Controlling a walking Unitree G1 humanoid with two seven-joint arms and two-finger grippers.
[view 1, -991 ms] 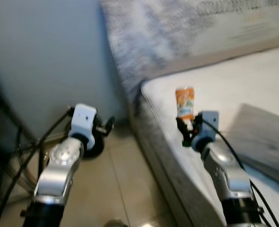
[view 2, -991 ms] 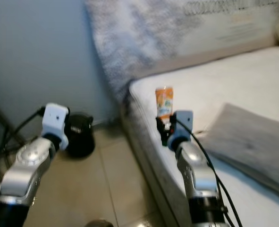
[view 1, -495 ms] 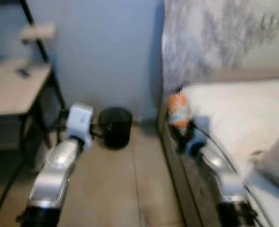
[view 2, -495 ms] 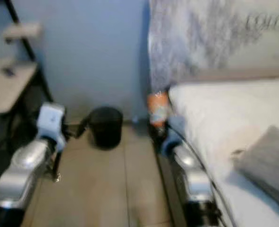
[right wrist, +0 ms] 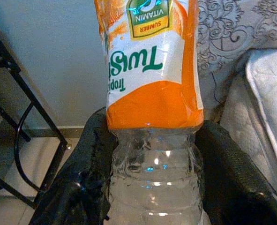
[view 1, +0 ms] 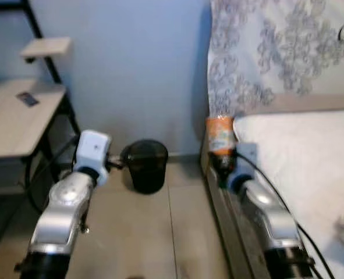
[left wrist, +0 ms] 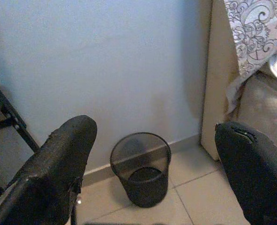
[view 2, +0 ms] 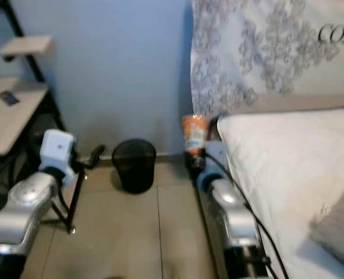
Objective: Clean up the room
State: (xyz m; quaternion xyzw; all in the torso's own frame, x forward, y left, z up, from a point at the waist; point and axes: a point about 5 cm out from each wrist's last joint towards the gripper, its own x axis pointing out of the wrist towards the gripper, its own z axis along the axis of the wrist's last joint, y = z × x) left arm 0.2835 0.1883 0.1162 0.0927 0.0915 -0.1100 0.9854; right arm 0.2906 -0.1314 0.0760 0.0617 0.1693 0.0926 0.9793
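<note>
My right gripper (view 1: pixel 221 165) is shut on a clear plastic bottle with an orange label (view 1: pixel 219 137), held upside down beside the bed's corner; the right wrist view shows the bottle (right wrist: pixel 152 108) clamped between the black fingers (right wrist: pixel 232 173). A black mesh waste bin (view 1: pixel 146 165) stands on the tiled floor against the blue wall, also seen between my left gripper's fingers (left wrist: pixel 68 154) as the bin (left wrist: pixel 141 169). My left gripper (view 1: pixel 122 164) is open and empty, raised left of the bin.
A bed with a white mattress (view 1: pixel 300 157) and patterned headboard cover (view 1: pixel 276 52) fills the right side. A light wooden desk on black legs (view 1: pixel 17 119) stands at the left. Beige floor tiles (view 1: pixel 160 232) lie between them.
The camera has swung left, bringing the bin and desk into view and pushing the bed rightward. My right gripper still holds the bottle.
</note>
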